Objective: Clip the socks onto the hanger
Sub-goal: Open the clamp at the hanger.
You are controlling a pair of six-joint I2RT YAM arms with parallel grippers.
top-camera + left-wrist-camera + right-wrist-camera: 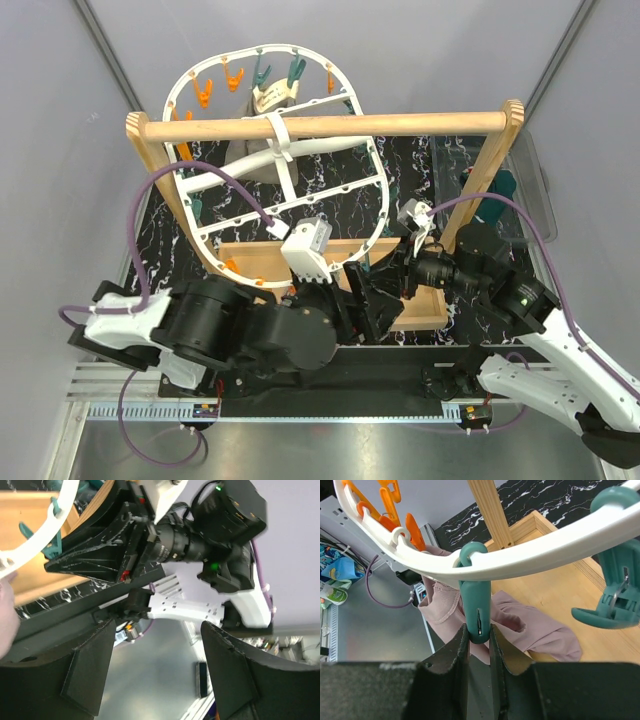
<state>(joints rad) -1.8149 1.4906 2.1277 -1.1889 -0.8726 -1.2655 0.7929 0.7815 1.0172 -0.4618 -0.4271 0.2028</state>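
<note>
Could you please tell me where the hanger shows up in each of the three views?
Top external: hanger upper left, strapped to the rail.
Left wrist: hanger rim in the top-left corner only.
Right wrist: hanger rim arcs across the top, teal clip hanging from it.
Shared landmark: wooden tray, seen in all three.

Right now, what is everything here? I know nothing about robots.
table: one, black marbled, beneath everything.
wooden rail: one, pale wood, spanning the table.
hanger: one, white, hung on the wooden rail.
clothespins: several, orange and teal, dangling round the hanger's rim.
grey-beige cloth: one, hanging at the hanger's far rim.
wooden tray: one, pale wood, under the hanger.
pink sock: one, mauve-pink, hanging at the hanger's near rim.
clear bin: one, transparent, far right; something teal seems inside.
left gripper: one, black, open and empty.
right gripper: one, black, shut on a teal clothespin.
</note>
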